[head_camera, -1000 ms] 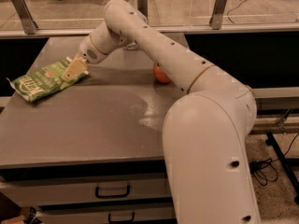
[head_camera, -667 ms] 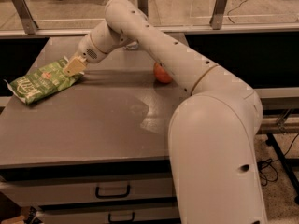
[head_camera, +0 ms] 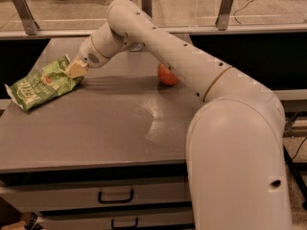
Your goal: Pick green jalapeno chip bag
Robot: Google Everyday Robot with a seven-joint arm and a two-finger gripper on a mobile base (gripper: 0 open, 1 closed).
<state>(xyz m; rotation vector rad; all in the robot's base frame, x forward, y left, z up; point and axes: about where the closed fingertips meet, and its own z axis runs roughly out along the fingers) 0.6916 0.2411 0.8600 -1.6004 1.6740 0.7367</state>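
Table (head_camera: 120, 133): claw (head_camera: 76, 70) at chip bag (head_camera: 41, 83)

Tucked under the gripper (head_camera: 75, 70), far right end of the green jalapeno chip bag (head_camera: 41, 83). Half hidden behind the arm (head_camera: 192, 63), a round orange fruit (head_camera: 166, 76). Cropped at the near edge, lower drawer (head_camera: 96, 222).
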